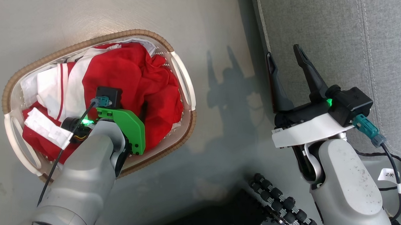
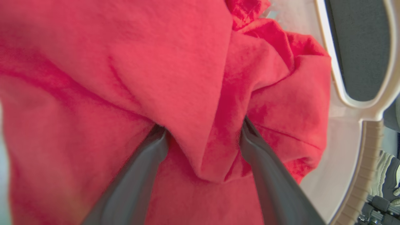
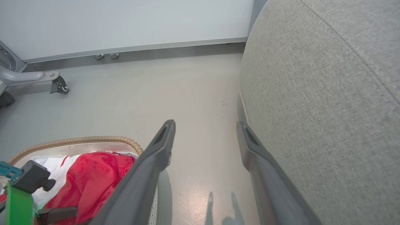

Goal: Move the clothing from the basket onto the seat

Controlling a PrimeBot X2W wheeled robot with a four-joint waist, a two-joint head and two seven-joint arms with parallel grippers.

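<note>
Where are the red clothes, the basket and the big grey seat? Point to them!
clothing [image 1: 134, 75], head view, middle of the red heap.
basket [image 1: 136, 31], head view, its brown rim.
seat [image 1: 326, 30], head view, its grey fabric.

Shows a pale grey glossy floor [image 3: 140, 93] running up to a white wall [image 3: 125, 22] with a metal skirting [image 3: 156, 51], a castered leg [image 3: 47, 78] at far left, and a soft glare patch [image 3: 193, 197].

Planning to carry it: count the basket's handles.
2. One handle on the basket end nearest the seat; the other handle on the far end, away from the seat. Clothing hides neither.
</note>
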